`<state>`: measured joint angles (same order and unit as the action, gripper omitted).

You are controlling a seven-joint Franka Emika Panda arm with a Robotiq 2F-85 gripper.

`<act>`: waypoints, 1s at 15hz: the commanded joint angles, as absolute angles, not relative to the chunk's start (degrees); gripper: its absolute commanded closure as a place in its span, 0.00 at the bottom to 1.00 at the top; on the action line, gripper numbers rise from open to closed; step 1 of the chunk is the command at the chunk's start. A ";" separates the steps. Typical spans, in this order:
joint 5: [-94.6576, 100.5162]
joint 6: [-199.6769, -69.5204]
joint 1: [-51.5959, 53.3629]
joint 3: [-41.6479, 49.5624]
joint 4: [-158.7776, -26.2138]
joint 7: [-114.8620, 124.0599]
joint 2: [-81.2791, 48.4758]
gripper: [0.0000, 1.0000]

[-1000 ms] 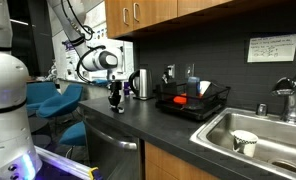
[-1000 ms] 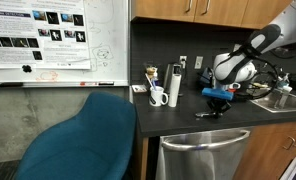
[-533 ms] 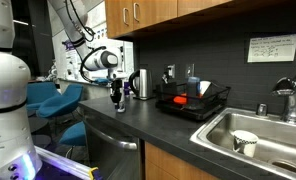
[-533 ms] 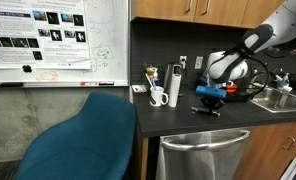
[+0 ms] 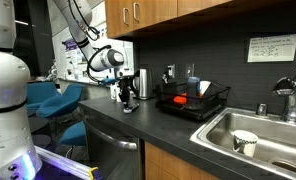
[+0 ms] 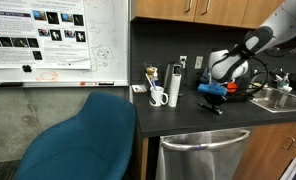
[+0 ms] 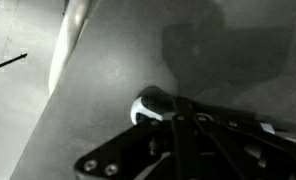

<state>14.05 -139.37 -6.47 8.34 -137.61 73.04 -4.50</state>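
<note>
Arm over the dark tabletop, near its front edge.

Fingers point down, tips at or just above the surface; contact cannot be told from either exterior view. Same fingers in an exterior view, with a blue part of the wrist directly above them at 12 o'clock.

Finger state: drawn fully together, no gap showing.

Wrist view: fingers come in from the lower edge. A small pale knob sits right at their tips, at about 9 o'clock from them, against the tabletop. The view is too dark and blurred to tell what it is, or whether it is clamped or only touching. The knob shows in the exterior views as the pale end of a small dark thing.

Surroundings, in an exterior view:
- kettle at 2 o'clock from the fingers, near, toward the wall
- dish rack at 3 o'clock, past the kettle, with a red item inside
- sink further along at 3 to 4 o'clock, well apart, with a cup in it

In an exterior view:
- white mug and a tall white flask, side by side at 9 o'clock from the fingers, apart from them
- blue chair beside the tabletop's left end at 8 o'clock
</note>
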 commanded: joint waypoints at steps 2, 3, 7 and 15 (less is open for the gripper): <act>16.86 -138.88 -7.29 10.65 -136.63 74.74 -4.96 1.00; 16.07 -138.67 -7.31 10.68 -136.78 73.98 -4.52 1.00; 11.92 -136.75 -6.04 8.69 -139.82 68.56 1.17 0.73; 9.62 -115.86 -5.77 4.90 -142.06 51.77 14.52 0.22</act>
<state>9.80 -123.35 -5.33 5.50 -140.49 59.48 8.34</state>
